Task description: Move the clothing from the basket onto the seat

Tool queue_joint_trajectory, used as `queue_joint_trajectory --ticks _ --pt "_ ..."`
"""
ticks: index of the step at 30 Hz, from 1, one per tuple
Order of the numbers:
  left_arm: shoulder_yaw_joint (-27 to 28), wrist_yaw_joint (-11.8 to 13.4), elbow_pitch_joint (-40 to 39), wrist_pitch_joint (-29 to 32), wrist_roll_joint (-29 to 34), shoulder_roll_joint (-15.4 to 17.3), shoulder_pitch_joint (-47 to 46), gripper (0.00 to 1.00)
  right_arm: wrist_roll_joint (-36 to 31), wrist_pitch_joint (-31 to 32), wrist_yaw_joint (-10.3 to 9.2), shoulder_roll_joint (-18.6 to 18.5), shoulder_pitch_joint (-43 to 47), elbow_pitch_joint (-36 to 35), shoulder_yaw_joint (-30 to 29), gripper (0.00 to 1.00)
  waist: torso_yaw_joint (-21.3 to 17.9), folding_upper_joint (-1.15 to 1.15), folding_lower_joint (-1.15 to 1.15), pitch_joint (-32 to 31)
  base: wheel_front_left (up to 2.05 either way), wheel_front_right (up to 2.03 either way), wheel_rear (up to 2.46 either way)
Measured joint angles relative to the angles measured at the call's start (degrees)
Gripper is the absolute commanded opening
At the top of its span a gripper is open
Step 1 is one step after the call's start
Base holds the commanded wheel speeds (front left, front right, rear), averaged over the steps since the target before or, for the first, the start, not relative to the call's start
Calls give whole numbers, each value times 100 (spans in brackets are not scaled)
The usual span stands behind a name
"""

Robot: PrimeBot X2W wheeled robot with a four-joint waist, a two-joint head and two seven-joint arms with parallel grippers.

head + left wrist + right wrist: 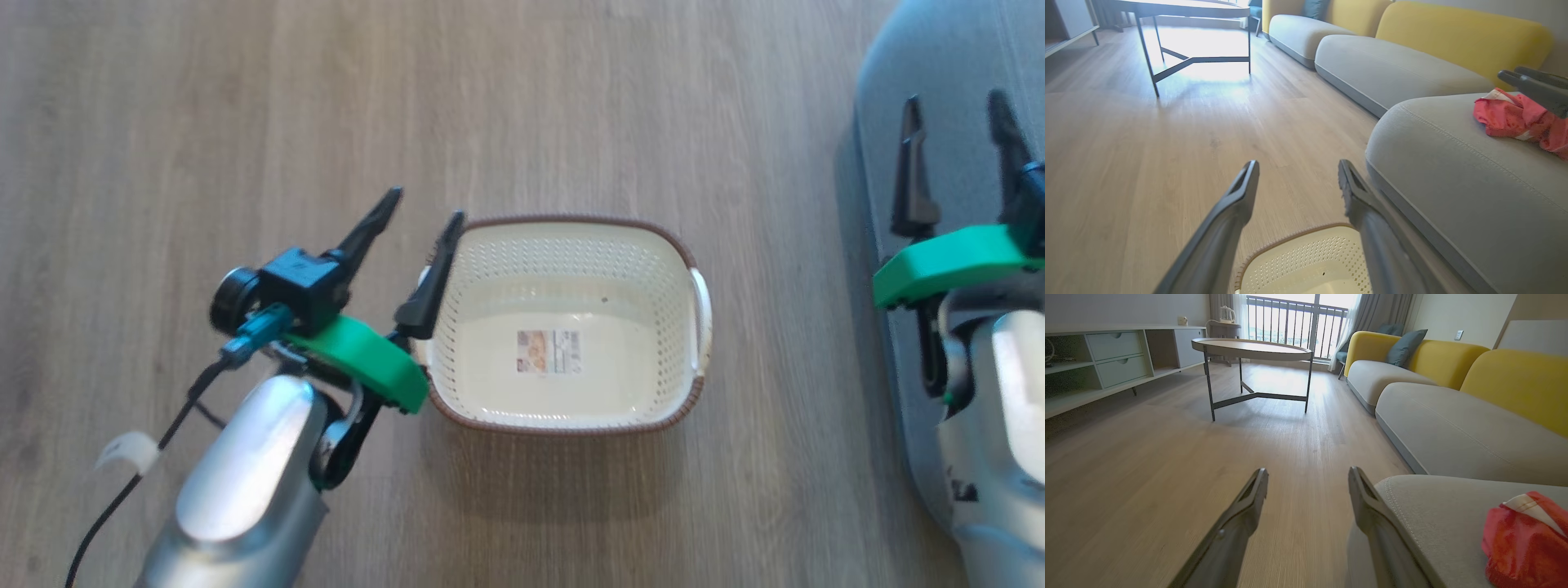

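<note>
Partly out of frame: clothing [1506, 116] on the seat [1453, 171]; basket [1306, 261] likewise

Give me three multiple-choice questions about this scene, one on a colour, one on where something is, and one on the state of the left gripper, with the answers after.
1. What colour is the basket rim?
A. green
B. brown
C. blue

2. Where does the clothing lie?
A. in the basket
B. on the floor
C. on the seat

3. How is the left gripper?
A. open and empty
B. shut on clothing
C. shut on the basket's handle

Answers:
1 B: the head view shows a brown woven-look band around the cream basket.
2 C: both wrist views show the red fabric on the grey cushion, and the basket's floor is bare.
3 A: its fingers stand well apart with nothing between them, above the basket's left end.
</note>
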Motion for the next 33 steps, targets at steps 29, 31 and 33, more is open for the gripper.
queue_joint_trajectory --ticks 29,31,33 --pt "2353 -40 1 0 896 -515 1692 100 136 -213 0 621 1409 435 250 100 -170 0 0 -1191 0 0 0" --pt "2472 -40 -60 0 969 -533 1779 100 99 -213 0 631 1519 390 289 100 -188 0 0 -1229 0 0 0" --pt "2517 -40 -96 0 1013 -547 1875 100 99 -213 0 658 1635 330 282 100 -198 0 0 -1264 0 0 0"
